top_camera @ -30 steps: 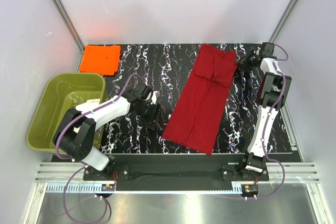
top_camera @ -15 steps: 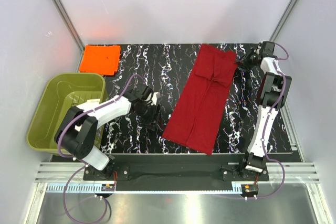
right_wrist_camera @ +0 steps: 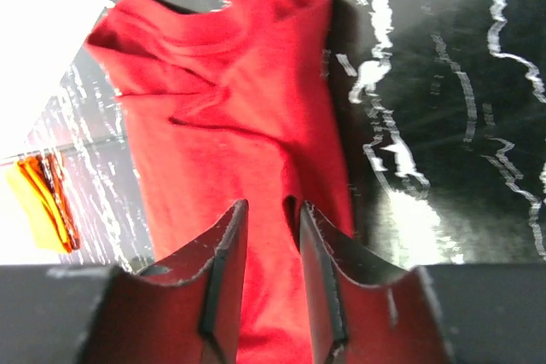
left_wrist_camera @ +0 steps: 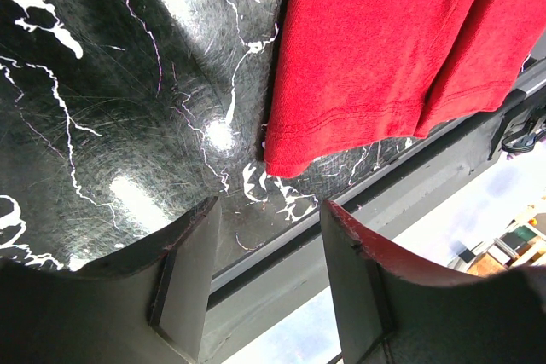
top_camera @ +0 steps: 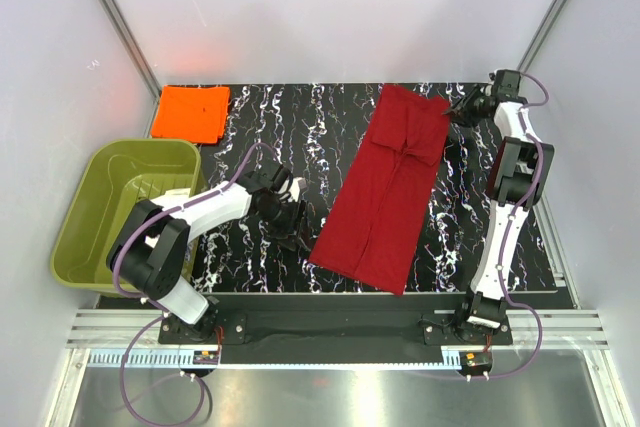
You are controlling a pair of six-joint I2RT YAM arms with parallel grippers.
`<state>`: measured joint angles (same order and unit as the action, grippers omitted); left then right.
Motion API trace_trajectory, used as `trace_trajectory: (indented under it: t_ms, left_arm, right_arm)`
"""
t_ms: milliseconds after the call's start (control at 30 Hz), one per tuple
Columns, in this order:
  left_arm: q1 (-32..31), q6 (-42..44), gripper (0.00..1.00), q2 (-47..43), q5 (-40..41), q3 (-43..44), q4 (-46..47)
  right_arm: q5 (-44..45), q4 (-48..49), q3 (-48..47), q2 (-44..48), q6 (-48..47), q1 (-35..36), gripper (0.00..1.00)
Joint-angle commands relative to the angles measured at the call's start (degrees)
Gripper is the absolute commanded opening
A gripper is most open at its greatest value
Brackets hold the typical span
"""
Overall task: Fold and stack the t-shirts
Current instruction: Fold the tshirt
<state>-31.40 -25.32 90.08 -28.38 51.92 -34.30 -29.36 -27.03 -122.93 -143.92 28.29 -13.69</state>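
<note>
The dark red t-shirt (top_camera: 388, 190) lies flat in a long diagonal strip on the black marbled table (top_camera: 290, 127). The orange t-shirt (top_camera: 191, 113) rests folded at the far left corner, also visible in the right wrist view (right_wrist_camera: 43, 198). My left gripper (top_camera: 290, 227) hovers open just left of the red shirt's near corner (left_wrist_camera: 375, 49), with nothing between its fingers (left_wrist_camera: 269, 206). My right gripper (top_camera: 458, 114) is at the shirt's far right edge. Its fingers (right_wrist_camera: 271, 206) stand slightly apart over the red cloth (right_wrist_camera: 230, 117), open.
An olive-green tub (top_camera: 118, 205) stands off the table's left side, beside the left arm. A metal rail (top_camera: 330, 327) runs along the near edge. White walls close in the back and both sides.
The right wrist has shifted a little toward the back wall at the shirt's far edge. The left arm and the red shirt have barely moved.
</note>
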Motion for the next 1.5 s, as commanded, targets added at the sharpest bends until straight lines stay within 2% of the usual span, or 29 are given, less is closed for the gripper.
trace_trajectory:
  t_ms: [0,67,100,133,400,700,967,1133,1233,1467]
  left_arm:
    - [0.28,0.27,0.55,-0.26,-1.59,-0.51,1.87]
    - [0.28,0.19,0.55,-0.26,-1.68,-0.59,1.87]
    - [0.20,0.10,0.55,-0.35,-1.68,-0.59,1.87]
    - [0.28,0.10,0.55,-0.35,-1.68,-0.68,1.96]
    - [0.28,-0.43,0.55,0.00,-1.77,-0.95,2.40]
    - [0.20,-1.22,0.54,0.27,-1.24,-0.77,2.75]
    - [0.28,-1.75,0.54,0.36,-1.15,-1.56,3.28]
    - [0.28,-1.84,0.54,0.53,-1.59,-2.35,3.72]
    - [0.28,-1.57,0.54,0.79,-1.59,-2.44,3.72]
    - [0.20,-1.31,0.54,1.93,-2.03,-2.00,3.98]
  right_arm:
    - [1.85,-2.06,-3.45,4.87,-0.96,0.86,0.36]
    - [1.24,-2.85,-4.15,4.18,-0.96,0.86,0.20]
    - [1.07,-3.03,-4.33,3.82,-0.79,0.95,0.04]
    - [0.89,-3.55,-4.59,3.65,-0.87,1.12,0.00]
    - [-0.07,-3.74,-6.00,3.03,0.18,4.72,0.00]
    - [-3.33,4.34,-3.01,4.17,10.98,10.17,0.00]
    - [-4.03,13.92,-1.87,1.10,24.51,13.34,0.00]
    - [-3.86,16.47,-2.14,-1.45,29.61,15.45,0.00]
    - [-4.21,16.92,-3.09,-2.68,31.12,16.15,0.06]
    - [-5.26,17.18,-4.33,-3.47,32.87,16.95,0.08]
